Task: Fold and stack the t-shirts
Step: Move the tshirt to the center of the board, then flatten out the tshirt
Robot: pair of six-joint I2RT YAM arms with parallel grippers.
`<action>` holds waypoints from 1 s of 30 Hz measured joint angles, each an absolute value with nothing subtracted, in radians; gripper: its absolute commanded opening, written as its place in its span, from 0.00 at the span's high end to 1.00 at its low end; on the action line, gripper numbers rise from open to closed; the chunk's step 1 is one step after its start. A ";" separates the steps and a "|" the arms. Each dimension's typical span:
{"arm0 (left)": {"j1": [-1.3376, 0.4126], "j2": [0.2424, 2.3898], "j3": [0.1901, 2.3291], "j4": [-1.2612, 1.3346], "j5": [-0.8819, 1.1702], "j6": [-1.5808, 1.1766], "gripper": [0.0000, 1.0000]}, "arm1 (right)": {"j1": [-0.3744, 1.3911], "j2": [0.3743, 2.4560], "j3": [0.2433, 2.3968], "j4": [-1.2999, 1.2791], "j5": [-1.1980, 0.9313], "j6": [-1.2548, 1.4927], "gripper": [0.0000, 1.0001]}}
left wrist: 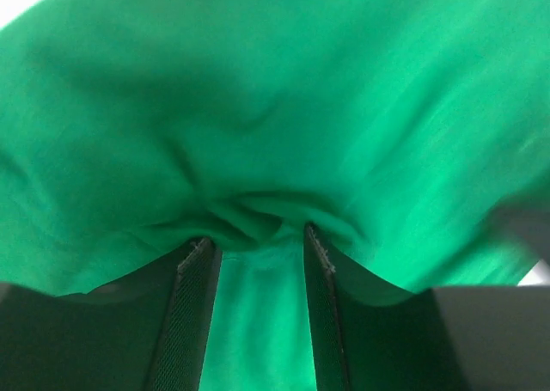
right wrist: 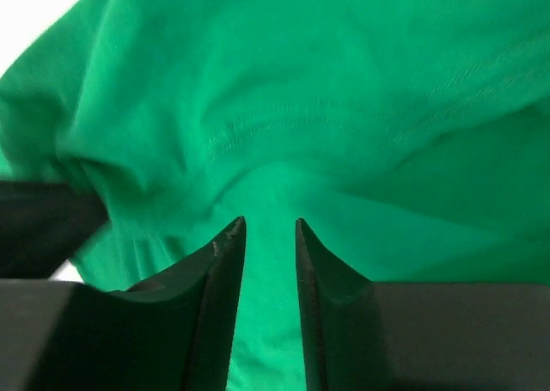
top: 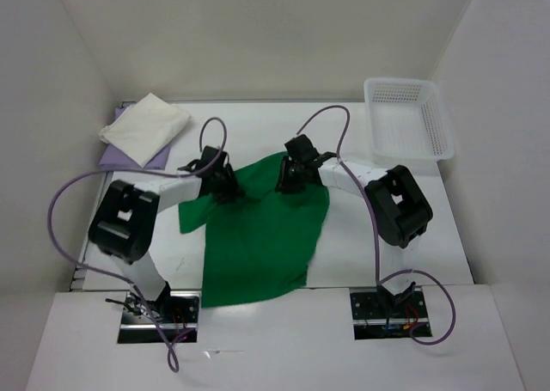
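The bright green t-shirt [top: 258,236] lies spread on the table between the two arms, with one sleeve sticking out to the left. Both grippers are down on its far edge. My left gripper [top: 225,183] is at the far left corner. Its jaws stand apart in the left wrist view [left wrist: 256,236], and a bunched fold of green cloth [left wrist: 249,215] sits at the fingertips. My right gripper [top: 288,178] is at the far right part of the edge. It stands part open [right wrist: 270,223] with flat green cloth [right wrist: 284,107] under the gap. The cream-white t-shirt [top: 144,126] lies folded on the lavender one [top: 116,157] at the back left.
A white lattice basket [top: 408,86] stands at the back right corner. White walls enclose the table on the left, back and right. Purple cables loop over both arms.
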State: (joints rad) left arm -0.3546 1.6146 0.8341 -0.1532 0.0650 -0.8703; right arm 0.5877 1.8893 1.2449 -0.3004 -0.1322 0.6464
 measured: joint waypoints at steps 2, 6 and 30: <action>-0.355 1.752 1.001 -0.145 0.063 -0.854 0.51 | 0.572 1.888 1.229 -0.289 -0.115 0.661 0.69; -0.365 2.000 1.370 -0.136 0.083 -0.837 0.46 | 0.557 1.866 1.107 -0.246 -0.118 0.723 0.70; -0.400 0.937 0.562 -0.328 0.085 -0.958 0.13 | 0.395 1.633 1.020 -0.274 -0.146 0.723 0.61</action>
